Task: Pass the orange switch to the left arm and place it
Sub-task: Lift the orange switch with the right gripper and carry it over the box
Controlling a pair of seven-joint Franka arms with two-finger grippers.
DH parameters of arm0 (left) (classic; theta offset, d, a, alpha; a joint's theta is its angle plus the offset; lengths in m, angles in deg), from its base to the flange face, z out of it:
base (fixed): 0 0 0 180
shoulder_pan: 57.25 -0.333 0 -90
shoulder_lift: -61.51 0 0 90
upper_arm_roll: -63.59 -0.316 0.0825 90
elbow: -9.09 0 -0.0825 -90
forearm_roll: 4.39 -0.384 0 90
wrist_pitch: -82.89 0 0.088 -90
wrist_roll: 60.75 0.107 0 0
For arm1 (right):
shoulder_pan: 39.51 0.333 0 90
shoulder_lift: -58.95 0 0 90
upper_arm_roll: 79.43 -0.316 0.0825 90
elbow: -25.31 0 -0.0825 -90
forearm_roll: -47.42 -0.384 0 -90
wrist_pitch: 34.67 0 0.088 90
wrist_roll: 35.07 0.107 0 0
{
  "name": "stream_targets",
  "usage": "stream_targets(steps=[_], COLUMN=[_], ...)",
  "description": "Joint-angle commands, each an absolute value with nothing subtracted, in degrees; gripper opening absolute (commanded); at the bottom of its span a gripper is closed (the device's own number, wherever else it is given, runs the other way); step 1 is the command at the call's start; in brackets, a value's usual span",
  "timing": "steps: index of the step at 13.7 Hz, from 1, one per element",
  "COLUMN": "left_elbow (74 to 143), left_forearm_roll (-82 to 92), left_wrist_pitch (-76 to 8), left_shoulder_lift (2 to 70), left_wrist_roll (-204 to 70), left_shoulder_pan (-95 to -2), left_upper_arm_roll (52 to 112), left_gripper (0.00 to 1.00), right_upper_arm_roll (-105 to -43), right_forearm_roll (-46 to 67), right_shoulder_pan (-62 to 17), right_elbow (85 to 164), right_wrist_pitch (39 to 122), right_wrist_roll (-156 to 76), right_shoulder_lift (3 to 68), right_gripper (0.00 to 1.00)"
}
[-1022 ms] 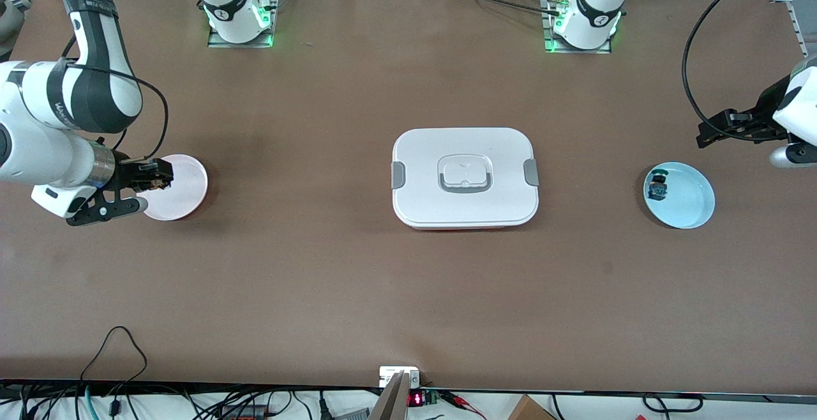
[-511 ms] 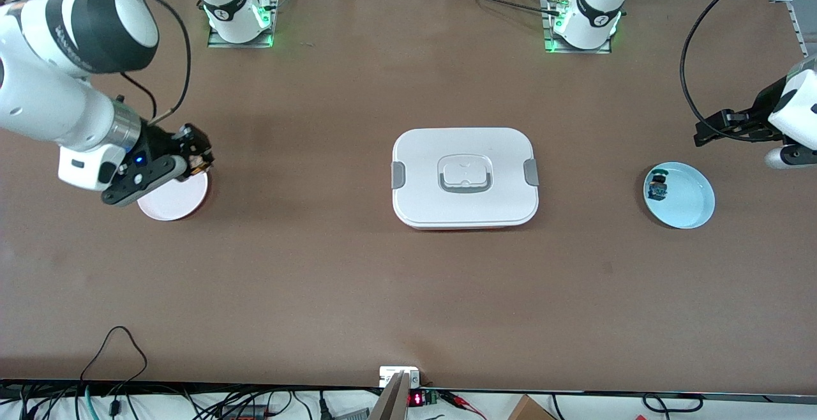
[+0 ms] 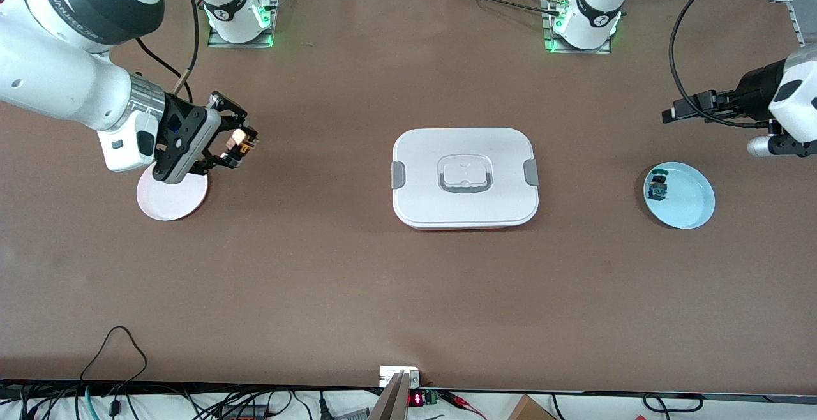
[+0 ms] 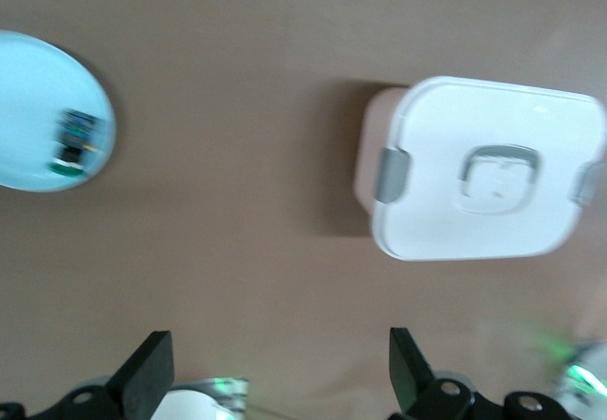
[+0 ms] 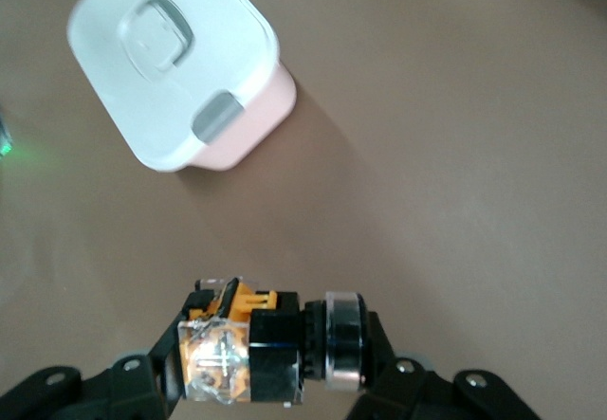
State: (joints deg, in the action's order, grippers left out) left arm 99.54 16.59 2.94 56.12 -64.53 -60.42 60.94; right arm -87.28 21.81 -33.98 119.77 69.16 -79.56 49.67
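Observation:
My right gripper (image 3: 237, 145) is shut on the orange switch (image 3: 240, 140), a small black and orange part, and holds it up in the air over the bare table beside the pink plate (image 3: 171, 195). In the right wrist view the orange switch (image 5: 266, 342) sits crosswise between the fingers. The white box (image 3: 464, 177) with grey latches stands at the table's middle; it also shows in the right wrist view (image 5: 175, 64) and the left wrist view (image 4: 488, 166). My left gripper (image 3: 676, 113) is open and empty, up in the air over the table near the blue plate (image 3: 686, 200).
A small black switch with a green cap (image 3: 657, 187) lies on the blue plate; it also shows in the left wrist view (image 4: 76, 142). The arm bases (image 3: 239, 15) stand along the table's robot edge. Cables hang past the front edge.
My right gripper has risen off the pink plate with the orange switch and swung toward the box. My left gripper has moved a little toward the table's middle.

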Motion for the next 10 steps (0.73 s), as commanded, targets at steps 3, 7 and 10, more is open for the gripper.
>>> stream_targets(steps=[3, 7, 10], left_elbow=[97.9, 99.2, 100.8], left_forearm_roll=[37.3, 58.1, 69.4], left_wrist_pitch=[11.9, 16.8, 16.6], left_shoulder_lift=[50.0, 44.1, 42.3], left_wrist_roll=[-63.6, -63.3, -62.3], left_shoulder_pan=[-65.2, -66.6, -65.5], left_upper_arm_roll=[60.9, 61.1, 61.9], left_gripper=[1.0, 1.0, 1.0], right_upper_arm_roll=[-87.6, -87.9, -87.9], right_forearm_roll=[8.9, -6.6, -20.1], right_shoulder_pan=[-29.7, -23.3, -19.7], right_elbow=[119.7, 120.0, 120.0], right_wrist_pitch=[75.4, 82.3, 83.9], right_wrist_roll=[-92.4, -101.2, -109.2], right_shoulder_lift=[49.7, 47.6, 45.4], right_gripper=[0.0, 0.0, 0.0])
